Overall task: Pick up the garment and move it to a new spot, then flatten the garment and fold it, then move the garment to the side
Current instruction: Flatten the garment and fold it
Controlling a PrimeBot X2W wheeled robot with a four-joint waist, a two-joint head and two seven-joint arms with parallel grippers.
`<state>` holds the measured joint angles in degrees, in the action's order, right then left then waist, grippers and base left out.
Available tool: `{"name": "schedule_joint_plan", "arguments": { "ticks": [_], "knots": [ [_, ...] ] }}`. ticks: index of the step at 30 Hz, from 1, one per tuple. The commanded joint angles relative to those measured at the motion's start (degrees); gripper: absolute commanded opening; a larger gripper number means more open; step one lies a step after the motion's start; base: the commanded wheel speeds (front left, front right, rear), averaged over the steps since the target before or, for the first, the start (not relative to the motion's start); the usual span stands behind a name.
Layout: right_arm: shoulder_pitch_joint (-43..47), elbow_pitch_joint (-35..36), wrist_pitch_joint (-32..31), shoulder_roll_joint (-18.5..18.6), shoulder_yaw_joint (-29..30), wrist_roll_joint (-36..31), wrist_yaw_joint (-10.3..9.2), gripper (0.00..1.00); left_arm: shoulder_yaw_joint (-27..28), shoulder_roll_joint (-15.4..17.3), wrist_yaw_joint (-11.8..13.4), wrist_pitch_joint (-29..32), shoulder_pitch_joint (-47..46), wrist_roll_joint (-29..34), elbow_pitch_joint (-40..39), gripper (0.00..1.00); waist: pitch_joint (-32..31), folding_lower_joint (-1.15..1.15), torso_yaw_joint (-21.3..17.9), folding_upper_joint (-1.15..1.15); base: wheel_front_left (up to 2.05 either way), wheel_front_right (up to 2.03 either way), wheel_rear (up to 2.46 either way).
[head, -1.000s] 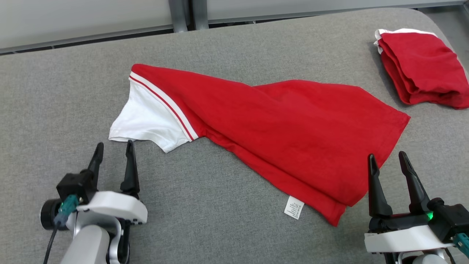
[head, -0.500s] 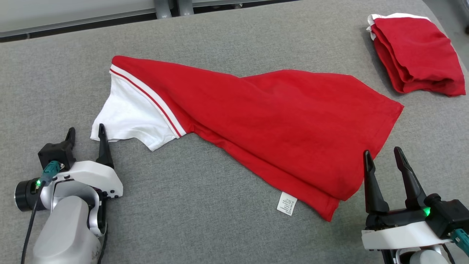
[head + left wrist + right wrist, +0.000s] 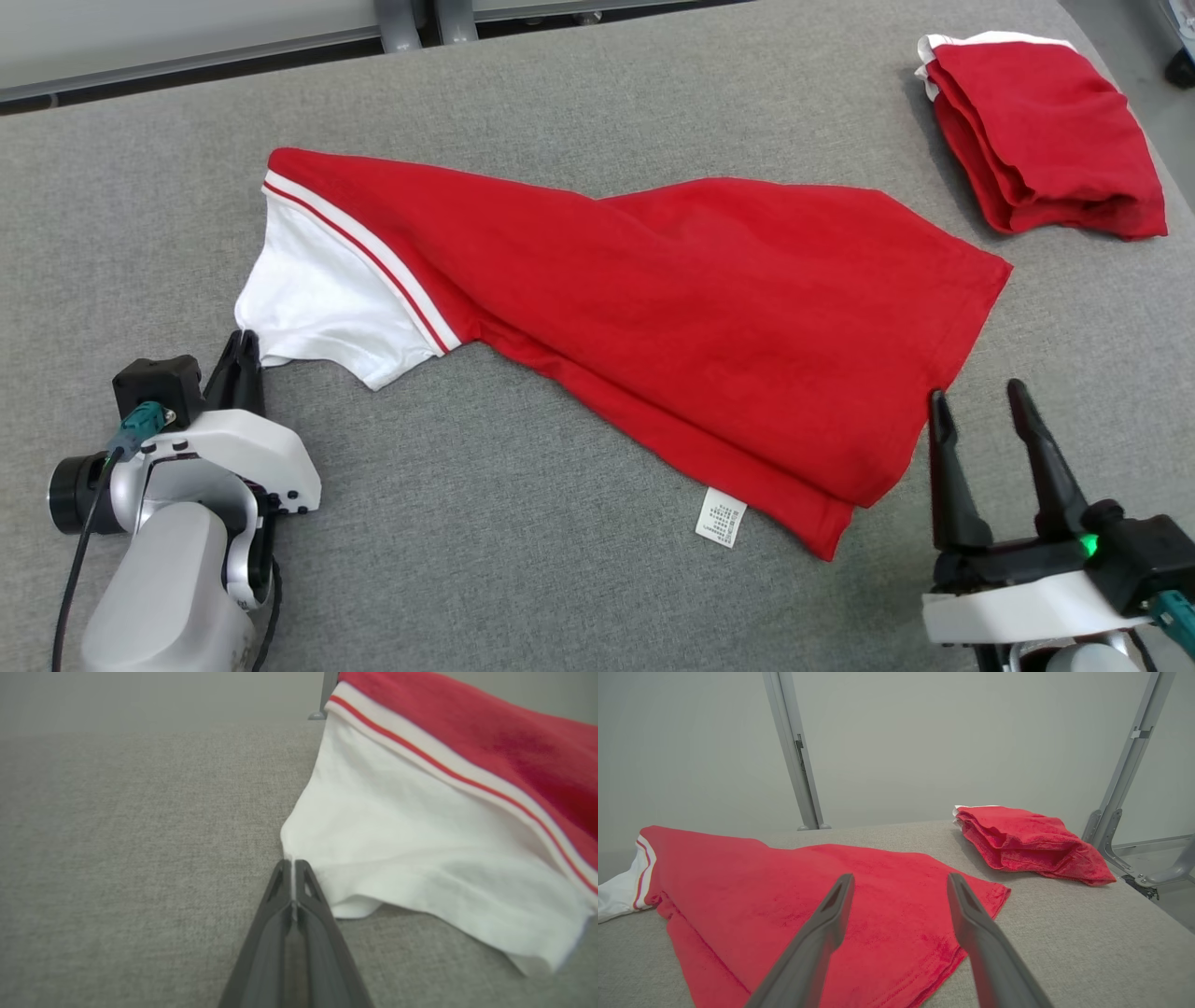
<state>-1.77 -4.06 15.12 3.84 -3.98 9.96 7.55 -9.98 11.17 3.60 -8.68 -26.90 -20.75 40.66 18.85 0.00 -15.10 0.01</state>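
The garment (image 3: 672, 308) is a red shirt with a white sleeve (image 3: 317, 289), lying spread and slanted across the grey padded table (image 3: 523, 560). My left gripper (image 3: 245, 341) sits at the sleeve's near left corner, shut, with a thin sliver of white cloth pinched between the fingers. The left wrist view shows that same gripper (image 3: 293, 863) at the corner of the white sleeve (image 3: 397, 835). My right gripper (image 3: 976, 397) stands open just short of the shirt's near right hem, apart from it. In the right wrist view its fingers (image 3: 831, 914) frame the red cloth (image 3: 784, 882).
A second red garment (image 3: 1046, 131), folded, rests at the table's far right corner and appears in the right wrist view as a red folded pile (image 3: 1027, 840). A white care label (image 3: 721, 516) sticks out at the shirt's near edge. Metal frame posts (image 3: 794, 751) rise behind the table.
My left gripper has reached the sleeve's corner and closed from open to shut on it. The head camera has shifted slightly. The right gripper has stayed open.
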Motion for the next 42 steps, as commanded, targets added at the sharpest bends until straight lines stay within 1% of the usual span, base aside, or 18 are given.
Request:
{"name": "schedule_joint_plan", "arguments": {
  "ticks": [1, 3, 5, 9, 12, 17, 22, 28, 30, 31, 32, 33, 34, 36, 38, 40, 42],
  "knots": [
    [0.3, 0.5, 0.0, 0.7, -1.0, -0.4, -0.12, 1.0, -0.9, -0.2, 0.4, 0.7, 2.5, 0.7, -0.7, 0.0, 0.3, 0.0, -0.1, -0.01, 0.0, 0.0, 0.0],
    [0.9, 0.7, 0.0, 1.6, -3.3, 0.2, -0.12, 1.0, -0.6, 1.0, 0.9, 0.0, 2.3, 1.0, -4.4, 0.0, 0.7, 0.0, -0.2, -0.01, 0.0, 0.0, 0.0],
    [1.7, 0.6, 0.0, 3.4, -7.2, 1.5, -0.12, 1.0, -0.2, 2.2, 1.6, -0.4, 2.3, 1.3, -9.0, 0.0, 1.1, 0.0, 0.0, -0.01, 0.0, 0.0, 0.0],
    [3.2, 1.4, 0.0, 8.0, -16.2, 6.3, -0.12, 1.0, 0.9, 4.5, 2.8, 1.3, 3.4, 1.5, -19.5, 0.0, 2.9, 0.0, 0.5, -0.01, 0.0, 0.0, 0.0],
    [3.7, 1.7, 0.0, 12.2, -20.5, 9.8, -0.13, 1.0, 1.6, 6.3, 3.8, 3.9, 4.1, 1.8, -27.2, 0.0, 4.6, 0.0, 0.6, -0.01, 0.0, 0.0, 0.0],
    [3.2, 0.1, 0.0, 16.0, -24.2, 14.6, -0.12, 1.0, 1.9, 8.1, 5.8, 8.5, 5.3, 2.6, -36.7, 0.0, 6.2, 0.0, 0.7, -0.01, 0.0, 0.0, 0.0],
    [3.9, -1.0, 0.0, 18.3, -27.2, 17.1, -0.12, 1.0, 1.2, 8.8, 7.2, 11.4, 6.4, 3.4, -42.1, 0.0, 7.0, 0.0, 1.3, -0.01, 0.0, 0.0, 0.0],
    [3.1, -1.7, 0.0, 18.1, -26.8, 16.2, -0.12, 1.0, 1.6, 9.4, 8.2, 12.6, 7.5, 3.7, -45.5, 0.0, 7.8, 0.0, 1.2, -0.01, 0.0, 0.0, 0.0],
    [2.4, -2.4, 0.0, 17.8, -26.4, 14.9, -0.12, 0.65, 1.7, 9.6, 8.4, 12.8, 7.8, 3.7, -46.1, 0.0, 7.9, 0.0, 1.2, -0.01, 0.0, 0.0, 0.0],
    [2.1, -3.0, 0.0, 17.6, -26.1, 14.0, -0.12, 0.49, 1.7, 9.7, 8.5, 12.9, 7.7, 3.7, -46.3, 0.0, 8.0, 0.0, 1.2, -0.01, 0.0, 0.0, 0.0],
    [1.8, -4.0, 0.0, 17.5, -25.7, 12.6, -0.12, 0.37, 1.8, 9.7, 8.6, 12.9, 7.7, 3.7, -46.5, 0.0, 8.0, 0.0, 1.3, -0.01, 0.0, 0.0, 0.0],
    [1.5, -4.8, -0.1, 17.3, -25.5, 11.5, -0.12, 0.15, 1.9, 9.8, 8.8, 13.0, 7.7, 3.7, -46.7, 0.0, 8.1, 0.0, 1.3, -0.01, 0.0, 0.0, 0.0],
    [1.2, -5.6, -0.1, 16.9, -25.4, 10.6, -0.12, 0.0, 2.0, 9.8, 8.9, 12.9, 7.7, 3.6, -46.9, 0.0, 8.1, 0.0, 1.3, -0.01, 0.0, 0.0, 0.0],
    [0.5, -6.3, -0.1, 16.4, -24.3, 8.6, -0.13, 0.0, 2.2, 9.9, 9.1, 12.9, 7.7, 3.5, -47.3, 0.0, 8.1, 0.0, 1.3, -0.01, 0.0, 0.0, 0.0],
    [0.0, -5.3, -0.1, 15.9, -23.0, 7.1, -0.13, 0.0, 2.4, 9.8, 9.3, 12.7, 7.6, 3.2, -48.0, 0.0, 8.1, 0.0, 1.3, -0.01, 0.0, 0.0, 0.0],
    [0.0, -2.5, 0.0, 15.7, -21.7, 5.5, -0.13, 0.0, 2.7, 9.5, 9.3, 12.2, 7.3, 2.7, -49.0, 0.0, 7.9, 0.0, 1.3, -0.01, 0.0, 0.0, 0.0],
    [0.2, 1.9, 0.0, 15.7, -20.1, 4.1, -0.13, 0.0, 3.2, 9.1, 9.1, 11.4, 6.7, 1.8, -50.3, 0.0, 7.4, 0.0, 1.3, -0.01, 0.0, 0.0, 0.0]
  ]
}}
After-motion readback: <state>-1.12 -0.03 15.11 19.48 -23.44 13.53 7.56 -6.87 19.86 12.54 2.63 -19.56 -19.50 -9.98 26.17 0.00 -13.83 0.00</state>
